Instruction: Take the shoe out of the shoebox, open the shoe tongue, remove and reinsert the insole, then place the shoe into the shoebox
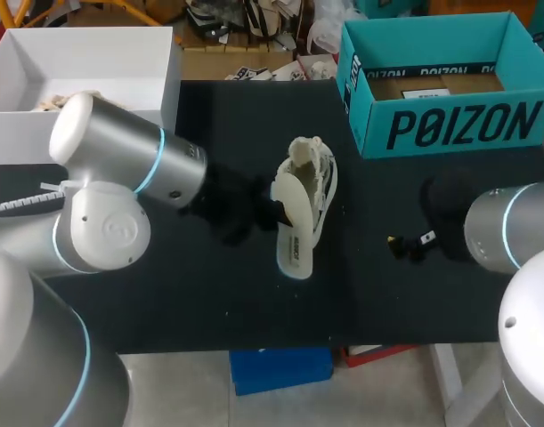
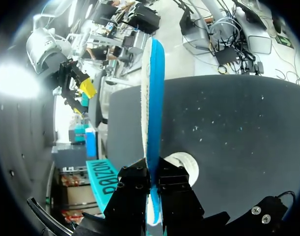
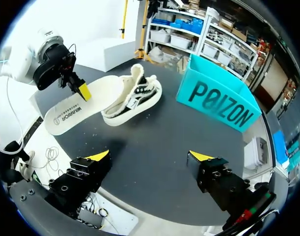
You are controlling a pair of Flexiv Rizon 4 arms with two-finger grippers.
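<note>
Holding the insole (image 1: 294, 242) clamped by one long edge, the left jaws sit just left of the shoe (image 1: 314, 173) at the middle of the tabletop (image 1: 209, 302). The insole runs from far edge to near edge, roughly in line with the shoe and close against it. Refitting it looks like a push toward the far edge. The right jaws gape wide and empty near the right edge, farther off. The shoebox (image 1: 450, 124) stands at the far right corner.

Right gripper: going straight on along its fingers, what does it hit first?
Probably the bare black table, in the gap between the shoe and the teal shoebox; neither sits dead ahead of the right gripper. Depth unclear.
</note>
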